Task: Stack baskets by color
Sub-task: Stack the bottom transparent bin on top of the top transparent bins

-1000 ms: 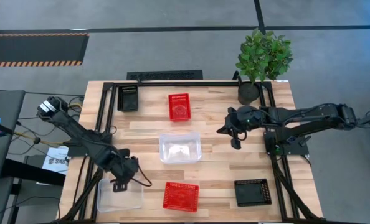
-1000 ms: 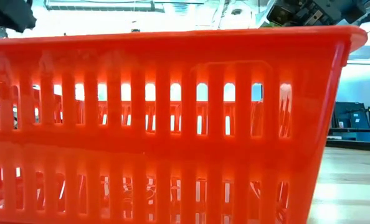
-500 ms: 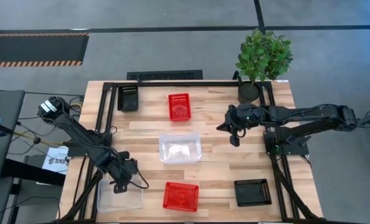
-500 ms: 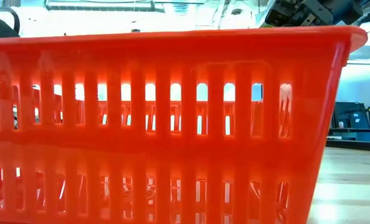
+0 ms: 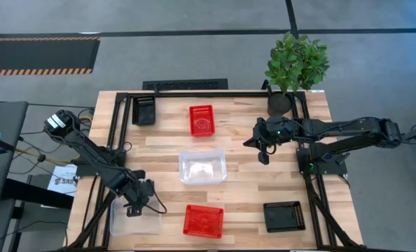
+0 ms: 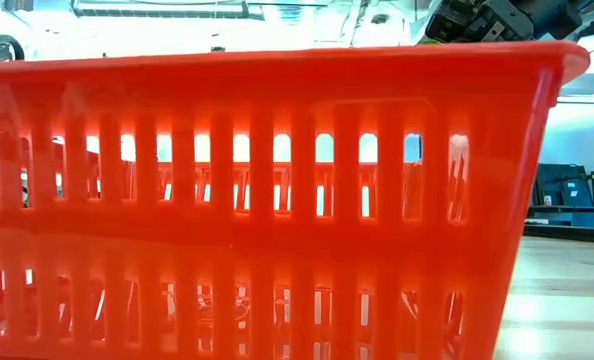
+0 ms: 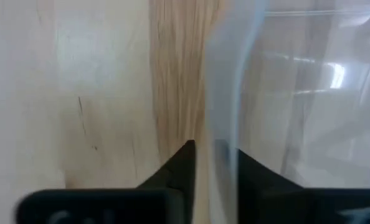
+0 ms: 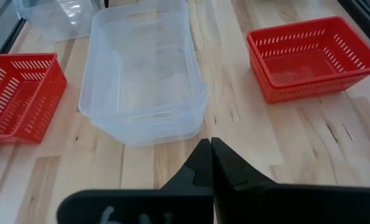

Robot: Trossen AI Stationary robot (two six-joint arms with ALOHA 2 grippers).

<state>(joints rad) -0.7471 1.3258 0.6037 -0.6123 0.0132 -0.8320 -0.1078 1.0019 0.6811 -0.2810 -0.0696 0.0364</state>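
My left gripper [image 5: 138, 205] [image 7: 213, 152] points down at the far rim of a clear basket [image 5: 134, 220] that stands at the table's near left, and is shut on its wall. My right gripper [image 5: 263, 159] [image 8: 210, 142] hangs shut above the table, right of the clear baskets [image 5: 203, 166] [image 8: 144, 74] in the middle, which look nested. Red baskets stand at the far middle [image 5: 201, 120] and the near middle [image 5: 203, 220] [image 6: 267, 200]. Black baskets stand at the far left [image 5: 143, 110] and the near right [image 5: 283, 215]. All rest on their bases. My left gripper has the clear basket's far wall [image 7: 225, 118] between its two fingers, one finger [image 7: 184, 163] outside the basket and the other [image 7: 255, 177] inside it. The fingers come from above, pointing steeply down. The basket stands on the table.
A potted green plant [image 5: 294, 66] stands at the far right corner. A black frame [image 5: 194, 93] runs round the table's edges. Bare wood lies between the middle clear baskets and my right gripper. The near red basket fills the low view.
My left gripper has sunk toward the table and gone a little toward the near edge, onto the far wall of the near-left clear basket. The baskets stand where they were.
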